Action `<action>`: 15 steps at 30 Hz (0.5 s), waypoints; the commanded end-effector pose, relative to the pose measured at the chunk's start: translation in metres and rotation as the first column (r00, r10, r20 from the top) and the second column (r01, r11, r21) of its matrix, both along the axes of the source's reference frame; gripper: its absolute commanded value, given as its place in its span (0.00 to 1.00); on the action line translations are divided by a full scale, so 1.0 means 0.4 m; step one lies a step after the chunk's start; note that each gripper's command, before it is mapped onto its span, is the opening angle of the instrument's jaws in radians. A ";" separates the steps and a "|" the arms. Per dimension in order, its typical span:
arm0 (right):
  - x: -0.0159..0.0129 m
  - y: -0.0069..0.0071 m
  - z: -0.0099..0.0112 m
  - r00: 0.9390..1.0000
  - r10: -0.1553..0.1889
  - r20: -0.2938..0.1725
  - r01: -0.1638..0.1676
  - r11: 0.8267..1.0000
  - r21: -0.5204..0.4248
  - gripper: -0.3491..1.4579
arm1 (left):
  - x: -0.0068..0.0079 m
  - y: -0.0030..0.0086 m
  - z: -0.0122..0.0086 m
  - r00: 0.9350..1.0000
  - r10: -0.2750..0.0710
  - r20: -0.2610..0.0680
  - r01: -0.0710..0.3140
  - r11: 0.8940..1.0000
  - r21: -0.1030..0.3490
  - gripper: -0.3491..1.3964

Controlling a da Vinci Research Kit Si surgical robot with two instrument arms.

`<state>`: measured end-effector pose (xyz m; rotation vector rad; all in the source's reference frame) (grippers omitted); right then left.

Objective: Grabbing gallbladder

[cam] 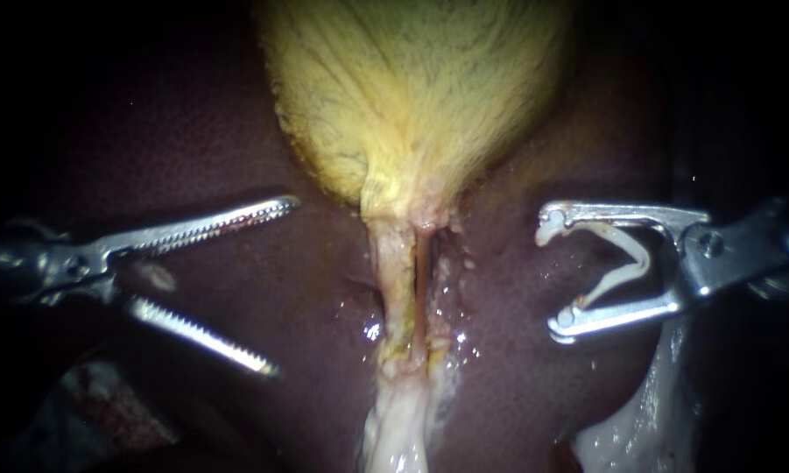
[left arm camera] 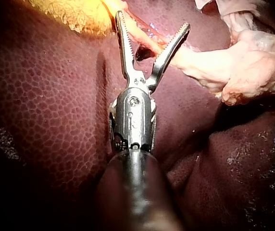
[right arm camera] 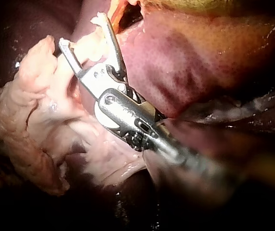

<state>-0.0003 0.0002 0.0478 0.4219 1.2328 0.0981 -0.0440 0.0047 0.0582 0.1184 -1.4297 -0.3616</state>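
The yellow gallbladder [cam: 412, 96] hangs from the upper middle of the endoscope view, narrowing to a neck. From it two pale tubes [cam: 400, 289] run down side by side over the dark liver [cam: 263, 289]. My left instrument [cam: 278, 287] is left of the tubes, its toothed jaws wide open and empty, clear of the tissue. My right instrument [cam: 556, 270] is right of the tubes, its jaws spread around a white V-shaped clip [cam: 622, 263] that both jaws touch. In the left wrist view the open jaws [left arm camera: 153, 21] point at the gallbladder's edge [left arm camera: 80, 14].
Pale fatty tissue [cam: 403, 429] trails down from the tubes, and more [cam: 648, 412] lies at the lower right. The same pale tissue [right arm camera: 27, 120] lies beside and under my right instrument [right arm camera: 83, 30] in its wrist view. Wet liver [left arm camera: 46, 110] surrounds everything.
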 end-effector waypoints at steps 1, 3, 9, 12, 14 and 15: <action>0.0000 0.0000 0.0000 1.000 0.000 0.000 0.000 1.000 0.000 0.52 | -0.0001 0.0002 -0.0001 1.000 0.002 0.002 -0.002 1.000 0.000 0.82; 0.0000 -0.0001 -0.0001 1.000 0.000 0.000 0.000 1.000 0.000 0.52 | -0.0004 0.0005 -0.0001 0.999 -0.040 -0.024 0.040 0.999 0.015 0.76; 0.0000 0.0000 0.0000 1.000 0.000 0.000 0.000 1.000 0.000 0.52 | -0.0021 0.0031 0.0011 0.990 -0.107 -0.088 0.120 0.979 0.162 0.62; 0.0000 0.0000 0.0000 1.000 0.000 0.000 0.000 1.000 0.000 0.52 | -0.0040 0.0051 0.0030 0.988 -0.115 -0.106 0.135 0.971 0.199 0.58; 0.0000 0.0000 0.0001 1.000 0.000 0.000 0.000 1.000 0.000 0.52 | -0.0054 0.0066 0.0048 0.986 -0.124 -0.115 0.146 0.967 0.210 0.57; 0.0000 0.0000 0.0001 1.000 0.000 0.000 0.000 1.000 0.000 0.52 | -0.0062 0.0072 0.0056 0.985 -0.124 -0.121 0.147 0.965 0.216 0.57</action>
